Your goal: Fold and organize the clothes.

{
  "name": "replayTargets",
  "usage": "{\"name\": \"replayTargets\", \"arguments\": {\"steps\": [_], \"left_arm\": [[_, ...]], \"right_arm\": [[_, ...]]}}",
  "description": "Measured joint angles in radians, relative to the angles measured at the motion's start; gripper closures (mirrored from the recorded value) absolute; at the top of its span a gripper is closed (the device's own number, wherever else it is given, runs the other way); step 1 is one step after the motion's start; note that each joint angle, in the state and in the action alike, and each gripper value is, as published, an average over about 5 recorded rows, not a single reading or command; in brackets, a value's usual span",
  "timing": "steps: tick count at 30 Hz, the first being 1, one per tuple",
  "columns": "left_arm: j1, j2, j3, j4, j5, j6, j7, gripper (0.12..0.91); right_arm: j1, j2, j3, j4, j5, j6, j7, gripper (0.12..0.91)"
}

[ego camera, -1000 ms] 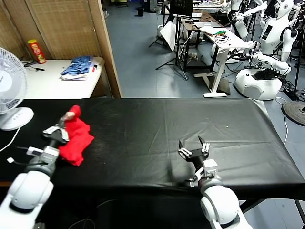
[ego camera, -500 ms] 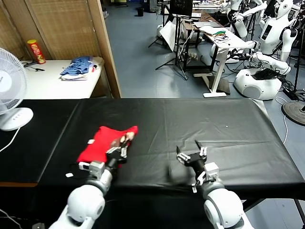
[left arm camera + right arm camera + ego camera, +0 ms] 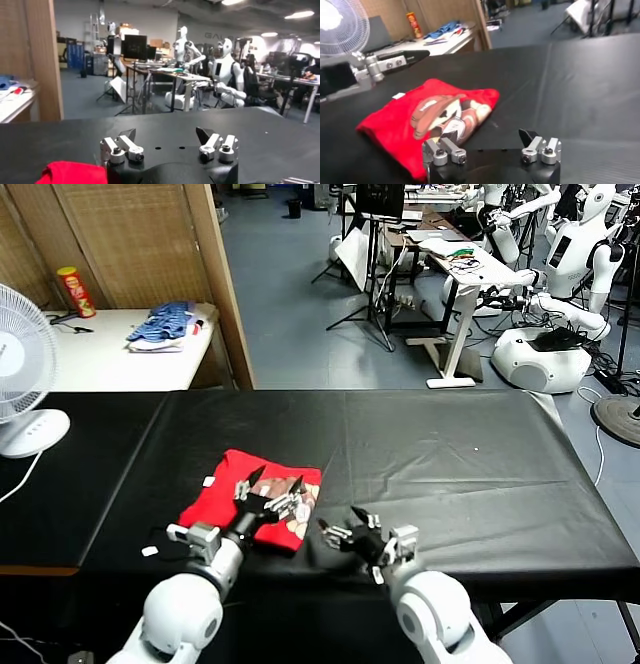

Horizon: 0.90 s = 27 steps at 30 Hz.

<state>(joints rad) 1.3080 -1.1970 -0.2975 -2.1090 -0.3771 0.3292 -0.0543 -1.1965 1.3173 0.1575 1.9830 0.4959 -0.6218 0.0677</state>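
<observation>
The red T-shirt (image 3: pixel 252 501) lies folded into a rough rectangle on the black worktop (image 3: pixel 460 454), at about 7 o'clock from the cloth's centre, its beige-brown graphic (image 3: pixel 442 112) turned up and a small white label (image 3: pixel 208 480) showing at its far left edge; the left claw (image 3: pixel 270 496) hovers over the shirt's near right part with its fingers (image 3: pixel 120 148) spread apart and nothing between them; the right claw (image 3: pixel 352 534) sits just at 3 o'clock of the shirt, low over the bare cloth, fingers likewise spread wide and empty; at 10 o'clock a white fan (image 3: pixel 22 369) stands at the worktop's left end; beyond it, on a white side table (image 3: pixel 100 354), rest a blue striped clothes pile (image 3: pixel 162 324) and a red snack can (image 3: pixel 76 291).
</observation>
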Motion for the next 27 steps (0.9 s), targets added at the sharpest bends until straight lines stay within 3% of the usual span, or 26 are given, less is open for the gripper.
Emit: {"name": "replayTargets", "arguments": {"steps": [6,9,14,18,21,23,27], "left_arm": [[0.038,-0.018,-0.024,-0.014,-0.015,-0.007,-0.020,0.232],[0.060,-0.021,-0.030,-0.024,-0.009,-0.019,-0.026,0.232],[0.100,-0.017,-0.038,-0.046,0.017,-0.044,-0.030,0.232],[0.128,-0.013,-0.046,-0.052,0.023,-0.054,-0.035,0.232],[0.145,-0.010,-0.049,-0.055,0.027,-0.064,-0.040,0.232],[0.154,-0.006,-0.051,-0.055,0.031,-0.073,-0.049,0.232],[0.171,0.005,-0.055,-0.044,0.032,-0.095,-0.086,0.232]], "right_arm": [[0.055,0.048,-0.040,-0.083,0.029,-0.002,0.017,0.229],[0.075,0.072,-0.051,-0.123,0.018,0.009,0.008,0.282],[0.101,0.084,-0.061,-0.173,-0.066,0.062,-0.039,0.543],[0.119,0.066,-0.062,-0.203,-0.190,0.129,-0.090,0.761],[0.124,0.040,-0.053,-0.219,-0.286,0.187,-0.119,0.878],[0.118,0.017,-0.043,-0.219,-0.331,0.226,-0.133,0.896],[0.085,-0.038,-0.017,-0.193,-0.383,0.309,-0.154,0.793]]}}
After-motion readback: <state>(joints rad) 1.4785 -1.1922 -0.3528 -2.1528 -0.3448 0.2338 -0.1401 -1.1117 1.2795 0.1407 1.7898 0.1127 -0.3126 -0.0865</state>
